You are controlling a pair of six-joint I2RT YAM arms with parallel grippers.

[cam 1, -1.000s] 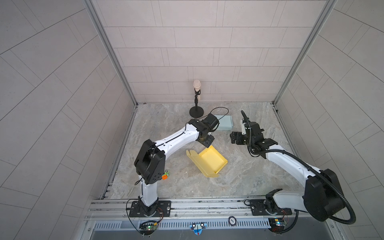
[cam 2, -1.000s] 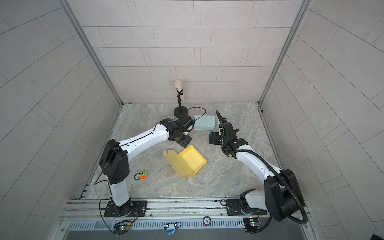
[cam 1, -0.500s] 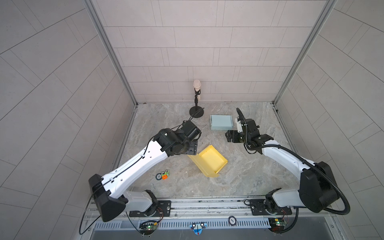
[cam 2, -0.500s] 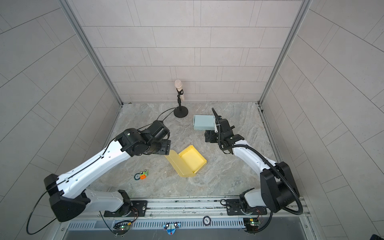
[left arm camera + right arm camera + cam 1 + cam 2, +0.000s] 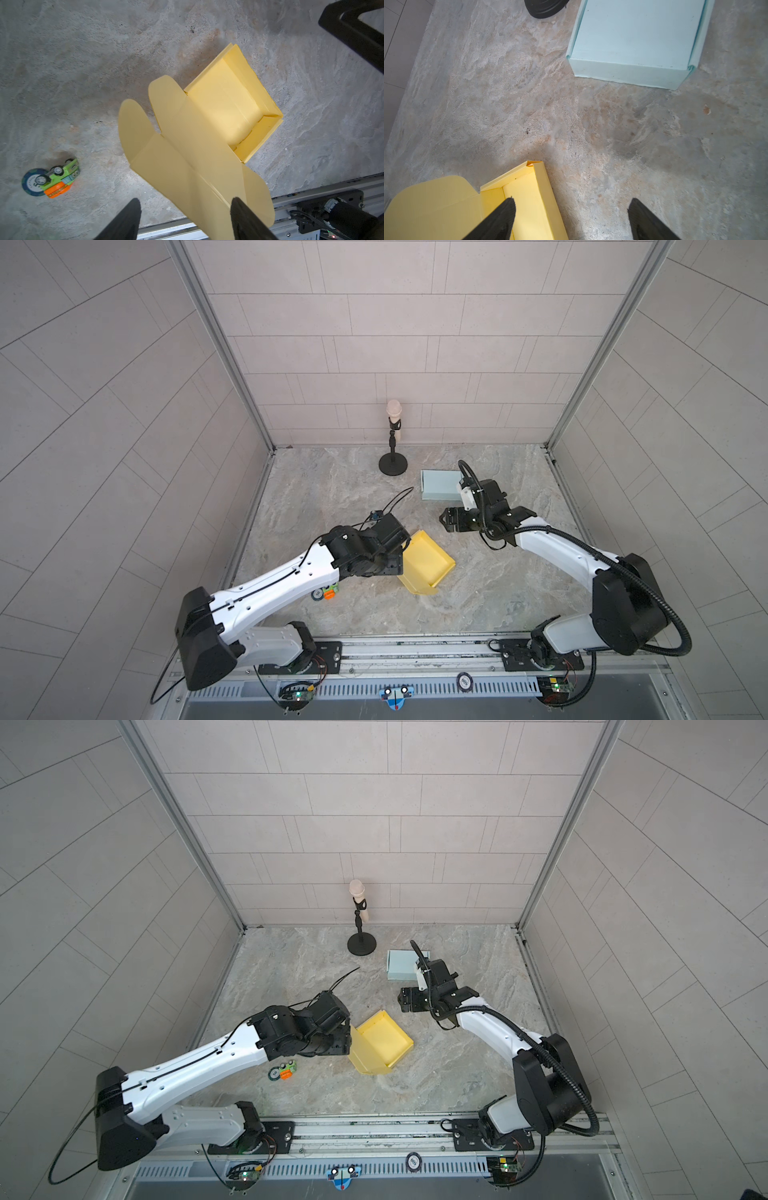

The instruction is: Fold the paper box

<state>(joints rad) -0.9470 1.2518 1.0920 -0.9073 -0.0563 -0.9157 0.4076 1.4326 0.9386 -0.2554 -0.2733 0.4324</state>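
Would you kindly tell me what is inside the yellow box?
Nothing shows inside the yellow box: just its bare floor and folded walls. Its raised lid covers the strip along the hinge.

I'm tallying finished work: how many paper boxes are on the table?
2. The yellow box, lid open, lies in the middle; the pale blue box, closed, sits farther back beside the microphone stand. No others seem hidden.

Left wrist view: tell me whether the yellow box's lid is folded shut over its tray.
No, the lid of the yellow box stands open, leaving its inside fully exposed.
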